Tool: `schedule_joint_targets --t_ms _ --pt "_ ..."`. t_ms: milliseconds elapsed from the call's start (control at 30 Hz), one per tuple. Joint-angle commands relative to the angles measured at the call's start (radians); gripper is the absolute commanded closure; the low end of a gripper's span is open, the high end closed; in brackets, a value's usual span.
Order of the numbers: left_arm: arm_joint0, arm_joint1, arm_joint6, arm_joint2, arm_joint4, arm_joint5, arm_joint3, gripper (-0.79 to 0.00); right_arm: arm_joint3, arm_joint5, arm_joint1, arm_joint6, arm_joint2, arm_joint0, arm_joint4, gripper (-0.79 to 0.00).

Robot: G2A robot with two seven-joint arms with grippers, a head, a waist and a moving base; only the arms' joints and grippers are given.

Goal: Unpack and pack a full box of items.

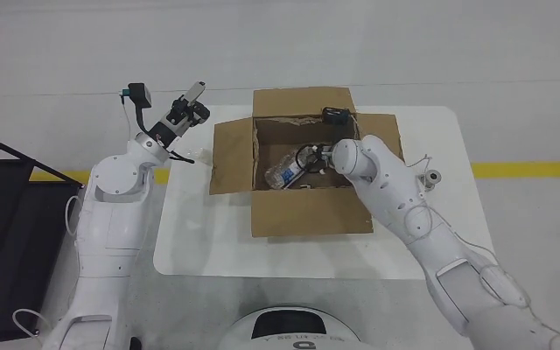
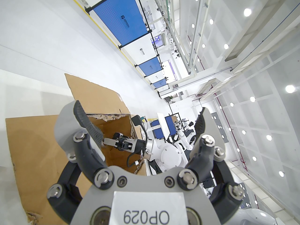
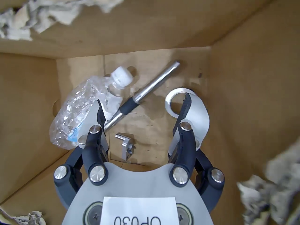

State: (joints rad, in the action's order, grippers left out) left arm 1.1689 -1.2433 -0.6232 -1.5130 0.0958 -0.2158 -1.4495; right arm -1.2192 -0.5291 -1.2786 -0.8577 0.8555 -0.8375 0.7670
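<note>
**Cardboard box** (image 1: 306, 175): stands at the far middle of the white table (image 1: 201, 245). All four flaps are folded outward, and the left flap's edge is near the table's left border. A strip of tabletop runs between the near flap and the table's near edge. The flap edges are ragged and torn.

**Contents, on the box floor:**
- Crushed clear plastic bottle (image 3: 79, 108), white cap on, lying on its side against one wall.
- Metal rod with a black grip (image 3: 150, 87), just beside the bottle and set diagonally.
- Flat metal ring (image 3: 172, 101), near the opposite wall.
- Small metal bracket (image 3: 125, 145), apart from the rest.

Brown floor shows between rod, ring and bracket.

**Right gripper** (image 3: 143, 101): the arm is bent over the box's right side and the gripper is lowered inside, pointing down at the floor. Its fingers are spread wide with nothing between them. Whether they touch the ring or the bottle cannot be told.

**Left gripper** (image 2: 140, 107): raised beyond the table's far left corner, left of the box. It is spread wide and holds nothing.

**Small metal part** (image 1: 430, 178): on the table, right of the box.
</note>
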Motion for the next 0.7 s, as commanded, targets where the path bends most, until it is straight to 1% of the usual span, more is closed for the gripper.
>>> schedule_joint_targets --t_ms 0,33,100,233,333,400,600,633,667 --pt "0.0 0.0 0.0 0.0 0.001 0.0 0.0 -0.785 0.005 -0.014 0.001 -0.006 0.003 -0.001 0.015 -0.61" --pt "0.0 0.0 0.0 0.0 0.001 0.0 0.0 -0.785 0.014 -0.023 -0.001 -0.008 0.002 0.0 0.021 -0.582" --pt "0.0 0.0 0.0 0.0 0.001 0.0 0.0 -0.785 0.035 -0.042 -0.006 -0.016 -0.005 0.007 0.03 -0.576" --pt "0.0 0.0 0.0 0.0 0.001 0.0 0.0 -0.785 0.099 -0.045 -0.023 -0.028 -0.029 0.034 0.024 -0.582" --pt "0.0 0.0 0.0 0.0 0.001 0.0 0.0 -0.785 0.146 -0.038 -0.039 -0.031 -0.051 0.055 0.015 -0.573" --pt "0.0 0.0 0.0 0.0 0.001 0.0 0.0 -0.785 0.173 -0.03 -0.049 -0.031 -0.063 0.068 0.005 -0.582" --pt "0.0 0.0 0.0 0.0 0.001 0.0 0.0 -0.785 0.226 0.024 -0.075 -0.027 -0.082 0.099 -0.036 -0.563" --pt "0.0 0.0 0.0 0.0 0.001 0.0 0.0 -0.785 0.23 0.036 -0.078 -0.024 -0.082 0.102 -0.043 -0.557" --pt "0.0 0.0 0.0 0.0 0.001 0.0 0.0 -0.785 0.233 0.051 -0.081 -0.024 -0.081 0.103 -0.053 -0.533"
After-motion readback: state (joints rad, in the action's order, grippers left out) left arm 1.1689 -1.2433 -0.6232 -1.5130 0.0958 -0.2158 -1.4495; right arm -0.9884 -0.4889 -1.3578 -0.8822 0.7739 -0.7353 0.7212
